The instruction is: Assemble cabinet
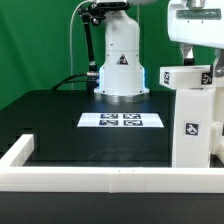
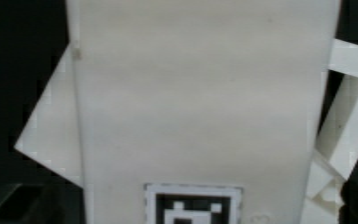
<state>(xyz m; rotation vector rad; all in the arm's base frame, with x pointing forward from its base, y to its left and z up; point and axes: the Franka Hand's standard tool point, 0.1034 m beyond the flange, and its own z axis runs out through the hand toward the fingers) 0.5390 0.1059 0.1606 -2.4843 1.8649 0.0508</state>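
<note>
The cabinet body (image 1: 192, 125) stands upright at the exterior view's right, tall and white, with a tag on its front. A smaller white panel block (image 1: 184, 76) with a tag lies across its top, jutting toward the exterior view's left. My gripper (image 1: 203, 62) comes down from above onto this block, and a dark finger (image 1: 213, 62) rests at its right end. In the wrist view the white panel (image 2: 194, 100) fills the picture close up, with a tag (image 2: 197, 205) low down. It runs between my jaws and the dark fingertips show on either side of it.
The marker board (image 1: 121, 121) lies flat on the black table in front of the robot base (image 1: 121, 70). A long low white border wall (image 1: 90, 178) runs along the near edge and turns back at the exterior view's left.
</note>
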